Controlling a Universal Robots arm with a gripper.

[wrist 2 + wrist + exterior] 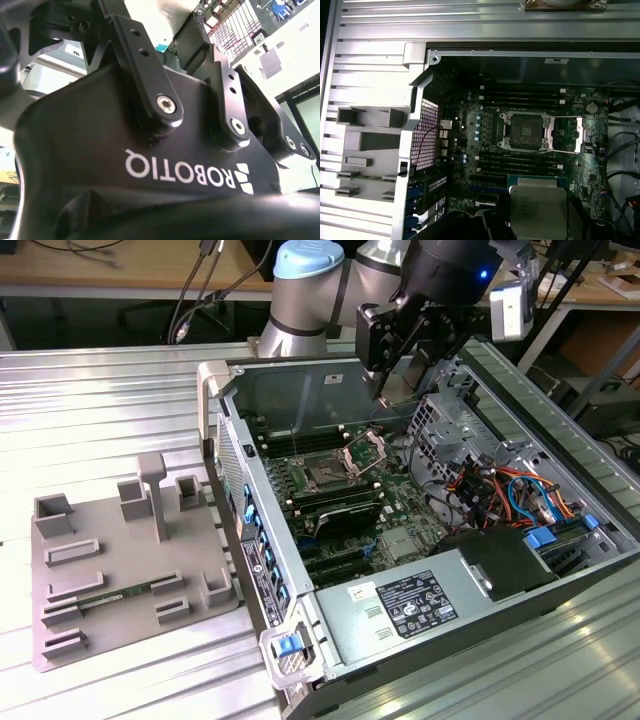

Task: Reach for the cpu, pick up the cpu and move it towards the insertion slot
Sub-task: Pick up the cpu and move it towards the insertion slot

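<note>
The cpu (pixel 538 207), a flat square chip with a silvery top, is held between dark fingers (pixel 487 225) in the first wrist view. The insertion slot (pixel 525 131) is a dark square socket on the green board, and its silver retention frame (pixel 580 135) is swung open beside it. In the exterior view my gripper (pixel 386 392) hangs above the back of the open computer case, higher than the insertion slot (pixel 325 475) and off towards that view's right. The gripper's black housing (pixel 150 150) shows in the second wrist view.
A grey plastic tray (pixel 120 560) with recesses lies outside the case on the exterior view's left. Long black memory slots (pixel 520 97) flank the socket. A metal drive cage (pixel 440 425), coloured cables (pixel 500 490) and a power supply (pixel 410 605) crowd the case's right and front.
</note>
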